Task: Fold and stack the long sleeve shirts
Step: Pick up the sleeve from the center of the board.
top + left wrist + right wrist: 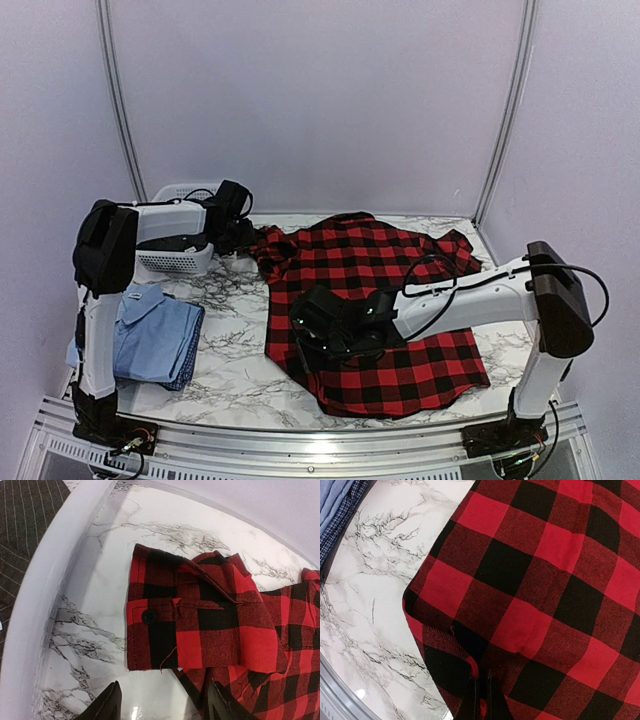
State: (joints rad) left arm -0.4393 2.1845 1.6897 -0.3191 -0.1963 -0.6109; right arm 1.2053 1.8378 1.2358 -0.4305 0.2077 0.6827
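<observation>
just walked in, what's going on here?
Both arms are on the red-and-black buffalo-check flannel shirt, spread on the marble table. The right gripper is shut, pinching fabric near its left edge. The left gripper hangs open at the bunched-up sleeve cuff. The light blue collared shirt sits folded at left.

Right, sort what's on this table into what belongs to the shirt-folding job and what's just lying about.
For the job:
red-and-black flannel shirt
light blue shirt, already folded

Lying about:
white mesh basket
</observation>
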